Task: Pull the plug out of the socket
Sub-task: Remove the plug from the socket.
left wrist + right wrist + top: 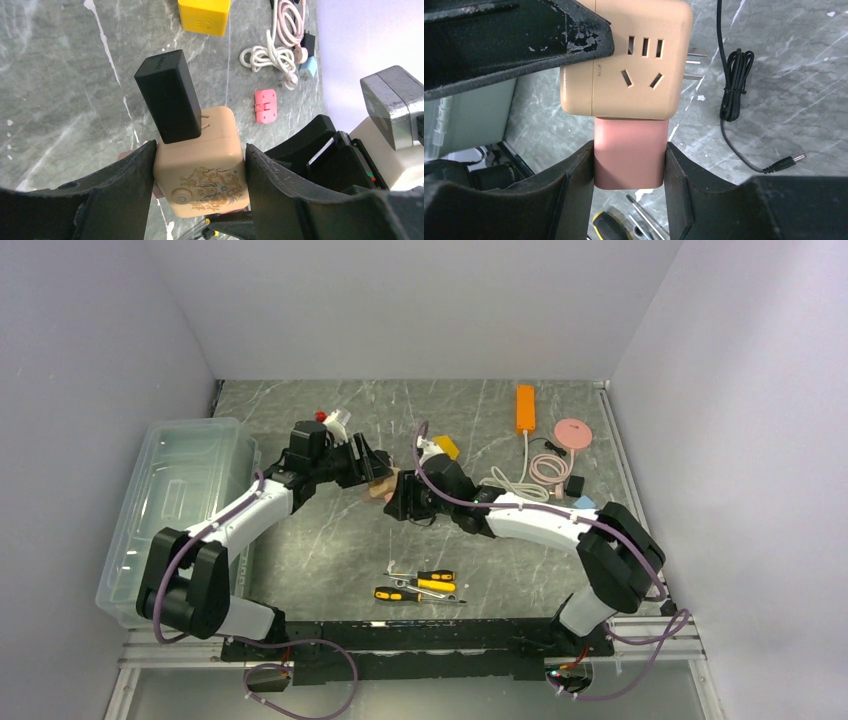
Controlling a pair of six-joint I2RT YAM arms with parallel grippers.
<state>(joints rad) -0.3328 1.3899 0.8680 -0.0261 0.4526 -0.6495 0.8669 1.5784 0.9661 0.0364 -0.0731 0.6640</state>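
- Gripping the beige socket cube [212, 150] on two opposite sides, the left gripper [200, 167] is clamped on it. It appears to hold the cube clear of the table.
- On the cube's underside in the right wrist view, the right gripper [630, 172] has its fingers pressed against both flanks of a pink plug [630, 145].
- The pink plug sits flush against the cube with no gap showing, so by my reading the grasp on both parts is made but the pull has not begun.
- A black plug [167, 95] is also seated, in the face of the cube turned towards the left wrist camera, and neither gripper touches it.
- What is left: draw the pink plug straight away from the cube while the left gripper braces it. Whether the black plug must come out too cannot be told.
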